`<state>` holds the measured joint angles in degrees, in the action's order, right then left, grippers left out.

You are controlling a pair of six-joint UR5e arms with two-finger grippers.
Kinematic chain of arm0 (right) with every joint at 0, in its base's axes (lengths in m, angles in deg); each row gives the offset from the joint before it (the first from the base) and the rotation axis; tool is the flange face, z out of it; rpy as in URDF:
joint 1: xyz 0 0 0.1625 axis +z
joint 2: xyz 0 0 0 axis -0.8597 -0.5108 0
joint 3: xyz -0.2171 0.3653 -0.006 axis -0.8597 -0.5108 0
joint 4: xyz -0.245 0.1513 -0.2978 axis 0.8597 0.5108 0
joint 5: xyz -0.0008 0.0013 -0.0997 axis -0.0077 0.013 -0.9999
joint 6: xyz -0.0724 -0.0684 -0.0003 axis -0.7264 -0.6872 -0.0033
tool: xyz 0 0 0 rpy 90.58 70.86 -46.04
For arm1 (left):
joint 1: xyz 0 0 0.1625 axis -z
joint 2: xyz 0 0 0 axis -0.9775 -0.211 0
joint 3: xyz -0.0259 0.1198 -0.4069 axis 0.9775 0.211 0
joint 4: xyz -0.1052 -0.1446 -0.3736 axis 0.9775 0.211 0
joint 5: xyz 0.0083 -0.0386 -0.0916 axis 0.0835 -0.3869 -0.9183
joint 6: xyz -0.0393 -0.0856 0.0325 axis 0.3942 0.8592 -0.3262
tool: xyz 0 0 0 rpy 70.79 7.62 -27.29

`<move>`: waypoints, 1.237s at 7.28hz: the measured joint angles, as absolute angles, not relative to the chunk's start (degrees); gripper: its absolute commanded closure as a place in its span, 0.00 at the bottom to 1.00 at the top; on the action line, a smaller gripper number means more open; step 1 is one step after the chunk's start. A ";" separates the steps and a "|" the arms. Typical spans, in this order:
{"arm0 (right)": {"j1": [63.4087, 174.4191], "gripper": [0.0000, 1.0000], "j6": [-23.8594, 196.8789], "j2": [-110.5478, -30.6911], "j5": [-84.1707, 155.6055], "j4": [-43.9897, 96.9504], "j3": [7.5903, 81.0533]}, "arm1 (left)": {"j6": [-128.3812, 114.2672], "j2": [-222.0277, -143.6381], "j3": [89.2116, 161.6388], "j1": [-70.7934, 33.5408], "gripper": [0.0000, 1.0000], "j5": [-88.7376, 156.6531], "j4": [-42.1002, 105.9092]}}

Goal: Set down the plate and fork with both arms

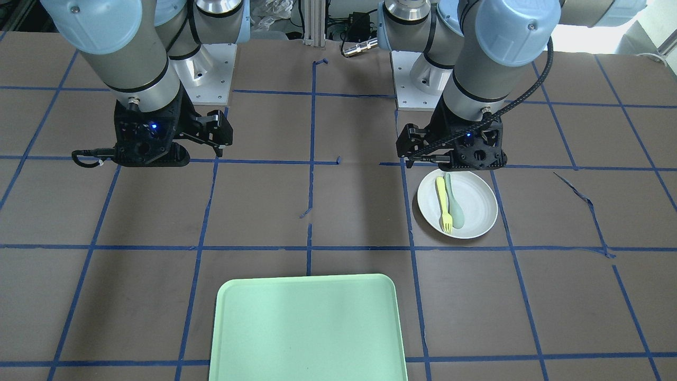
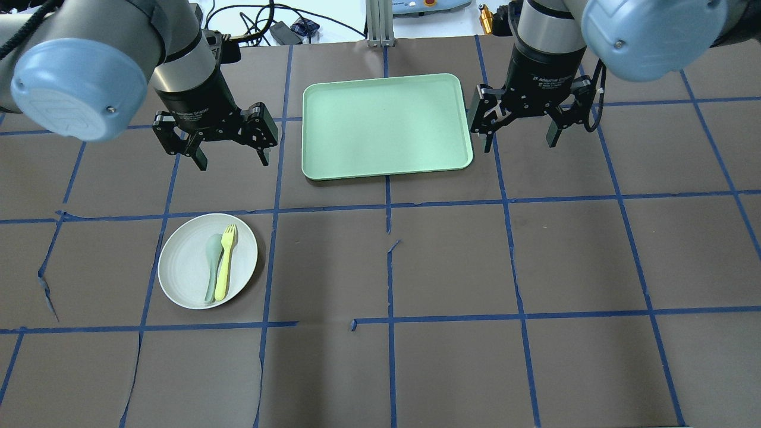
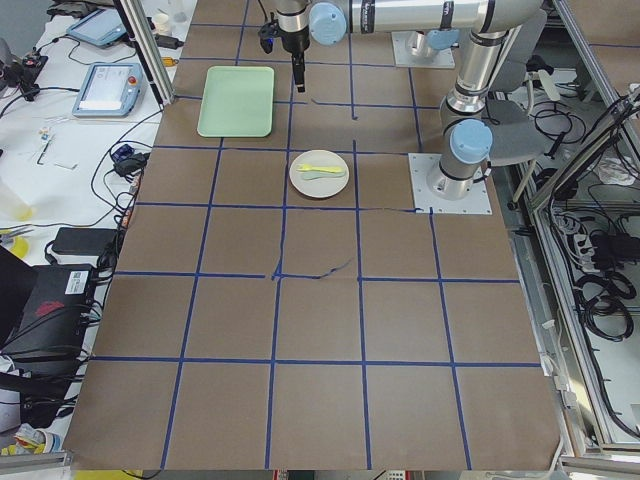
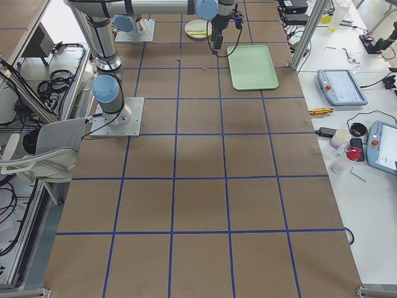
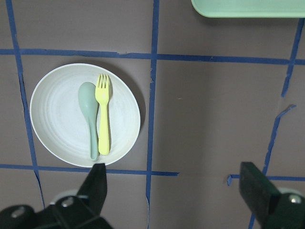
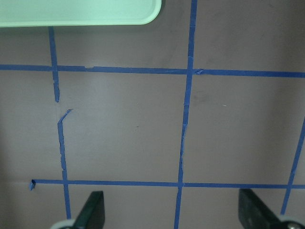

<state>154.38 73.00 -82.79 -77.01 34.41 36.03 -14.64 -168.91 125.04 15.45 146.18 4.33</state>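
Observation:
The off-white plate (image 2: 181,270) sits on the table at the near left, with the yellow-green fork (image 2: 226,261) lying in it beside a pale grey-green spoon (image 2: 211,261). My left gripper (image 2: 232,160) hovers open and empty above the table, just beyond the plate. In the left wrist view the plate (image 5: 55,129) and fork (image 5: 102,117) lie ahead of the open fingers (image 5: 97,186). My right gripper (image 2: 520,143) is open and empty, to the right of the tray. In the front view the plate (image 1: 478,203) lies below the left gripper (image 1: 452,159).
A rectangular mint-green tray (image 2: 386,125) lies at the far middle of the table between the two grippers; its corner shows in the right wrist view (image 6: 76,12). Blue tape lines grid the brown table cover.

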 measured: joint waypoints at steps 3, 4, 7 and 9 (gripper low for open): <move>154.38 0.00 73.14 -82.85 -77.75 35.29 35.79 | -14.66 -168.77 124.50 15.55 0.00 146.12 2.81; 154.38 0.00 73.13 -82.93 -78.76 35.81 35.62 | -14.77 -168.68 124.46 15.55 0.00 146.06 1.10; 154.40 0.00 73.13 -83.53 -80.36 36.86 34.94 | -15.09 -168.74 124.38 15.41 0.00 146.09 -0.48; 154.48 0.00 73.15 -83.93 -80.18 37.01 34.96 | -15.23 -168.06 123.88 14.97 0.00 146.12 -1.02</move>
<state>154.48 73.15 -83.93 -80.18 37.01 34.96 -15.23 -168.06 123.88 14.97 146.12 -1.02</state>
